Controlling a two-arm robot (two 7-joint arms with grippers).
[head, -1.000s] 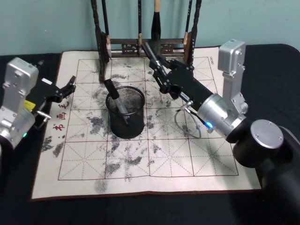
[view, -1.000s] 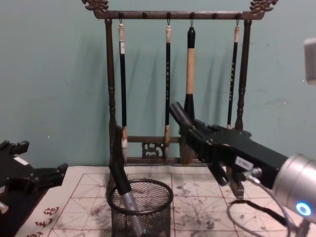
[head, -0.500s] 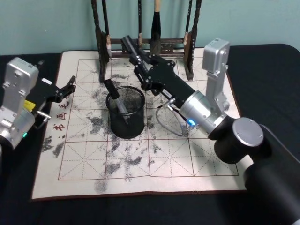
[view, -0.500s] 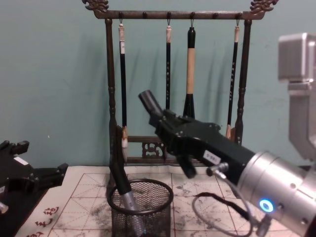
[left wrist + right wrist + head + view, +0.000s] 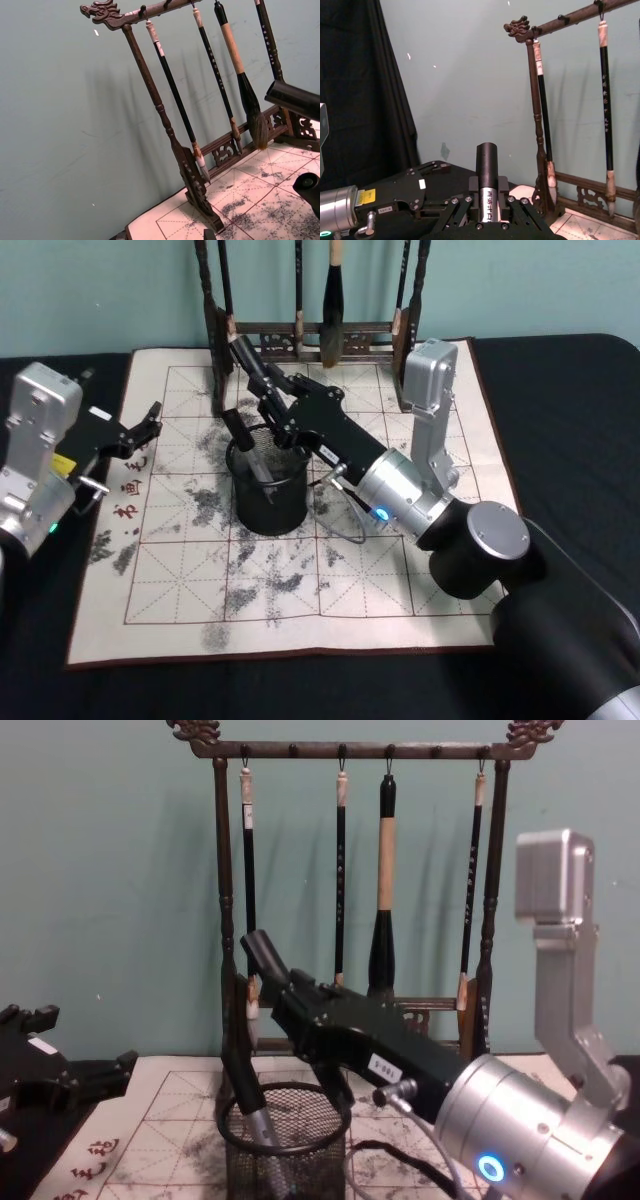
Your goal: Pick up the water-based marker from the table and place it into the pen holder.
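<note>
**Marker held at holder's far rim, not yet released**

The mat (image 5: pixel 300 570) carries the whole set-up. The rack (image 5: pixel 225 900) stands on its far edge, clear of the work. My right arm reaches across from the right, and the right gripper (image 5: pixel 268 400) is closed tight on the marker (image 5: pixel 245 358) at mid-barrel. The cap end is tilted up and back toward the rack; the lower end sticks out below the fingers. I judge the slant is meant to feed it down into the holder (image 5: pixel 270 508), just in front and below. The left gripper (image 5: pixel 148 430) is parked at the mat's left edge, parted and empty. The holder is upright mid-mat, with another pen (image 5: pixel 250 1105) leaning inside.

Against the earlier frames, the right arm has swung leftward and lower, from beside the holder to its far rim; holder, inner pen and left arm are unchanged.
</note>
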